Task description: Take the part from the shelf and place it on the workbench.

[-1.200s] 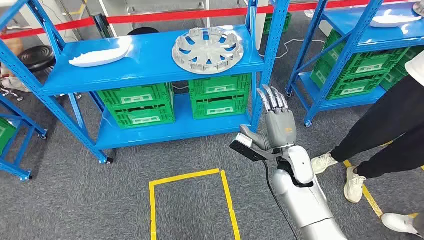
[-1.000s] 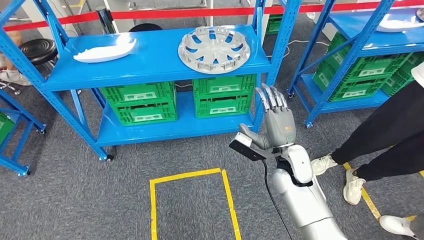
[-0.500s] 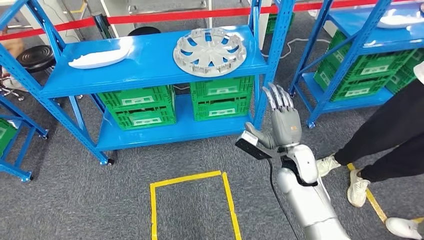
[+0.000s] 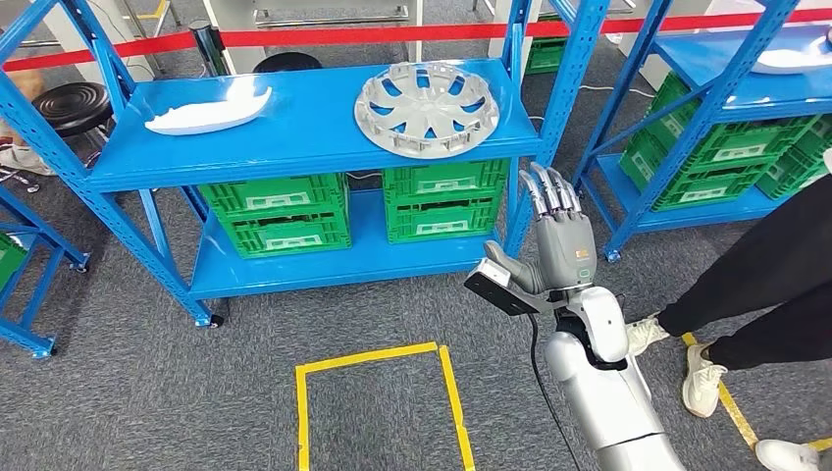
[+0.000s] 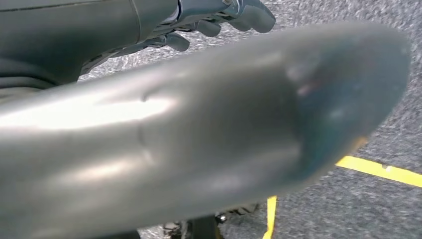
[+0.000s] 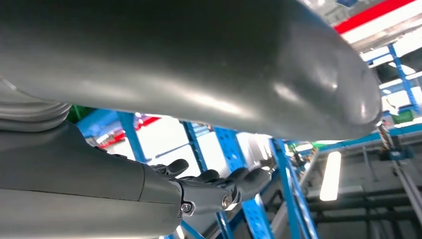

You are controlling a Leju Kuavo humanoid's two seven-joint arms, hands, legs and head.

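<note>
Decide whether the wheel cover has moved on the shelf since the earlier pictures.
No. The wheel cover still lies at the right end of the top shelf board, beside the front post; only the camera shifted.

No readable text anywhere. Green crates (image 4: 278,210) on the lower shelf carry white label panels, print too small to make out. Back of the right hand (image 4: 560,250) has a small orange mark, also illegible. Yellow tape square (image 4: 378,402) on the floor is plain, no lettering.
</note>
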